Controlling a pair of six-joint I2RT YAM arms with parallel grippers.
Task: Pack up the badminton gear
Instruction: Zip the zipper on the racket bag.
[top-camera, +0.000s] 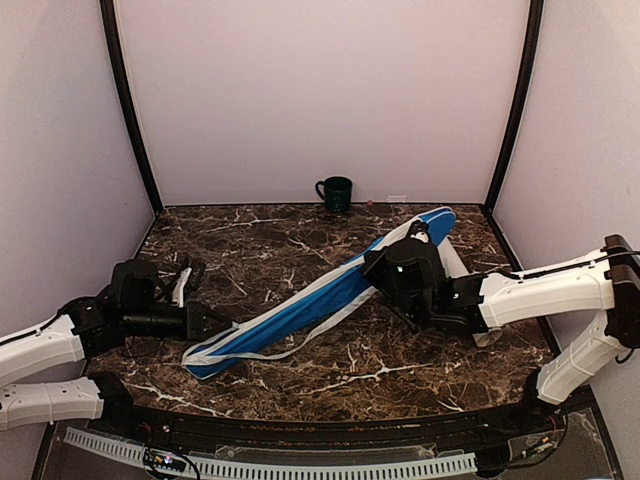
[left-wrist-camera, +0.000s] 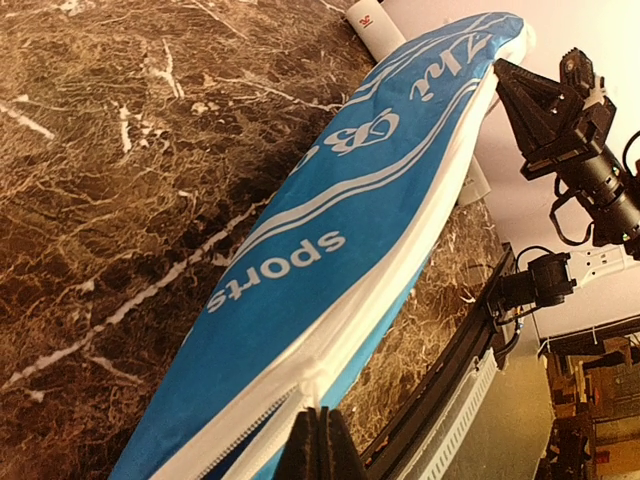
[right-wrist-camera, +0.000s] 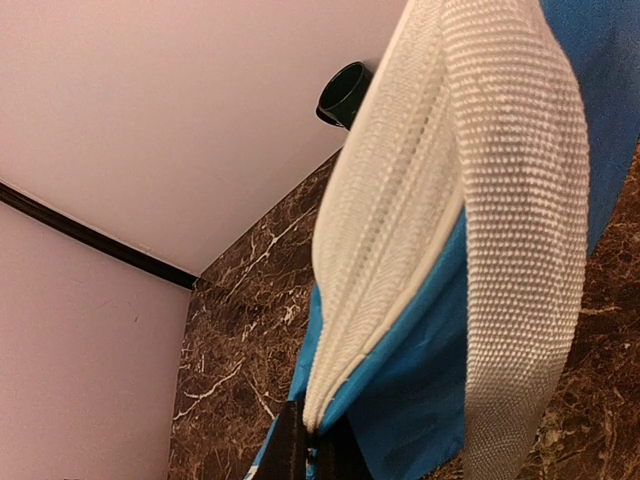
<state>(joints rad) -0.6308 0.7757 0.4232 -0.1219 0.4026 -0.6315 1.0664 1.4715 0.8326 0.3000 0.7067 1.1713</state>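
Currently: blue cover (top-camera: 320, 305) lies diagonally across the marble table (top-camera: 250, 240), pinched at both ends.
At the near-left end the left gripper (left-wrist-camera: 318, 445) has its jaws closed tight on the zip seam. Toward the far-right end the right gripper (right-wrist-camera: 305, 450) is clamped on the white edge trim. The white tube (top-camera: 456, 262) lies just beside the cover, partly hidden by the right arm. The dark green mug (top-camera: 335, 192) stands at the back wall.

A blue cover (top-camera: 320, 305) lay slantwise across the marble table (top-camera: 240, 250), from 8 o'clock up to 1 o'clock. The left gripper (top-camera: 222, 325) met its 8 o'clock end, jaws together; the right gripper (top-camera: 378, 268) pressed at its upper half. A white tube (top-camera: 457, 266) showed partly behind the right arm. A dark green mug (top-camera: 335, 192) stood at 12 o'clock
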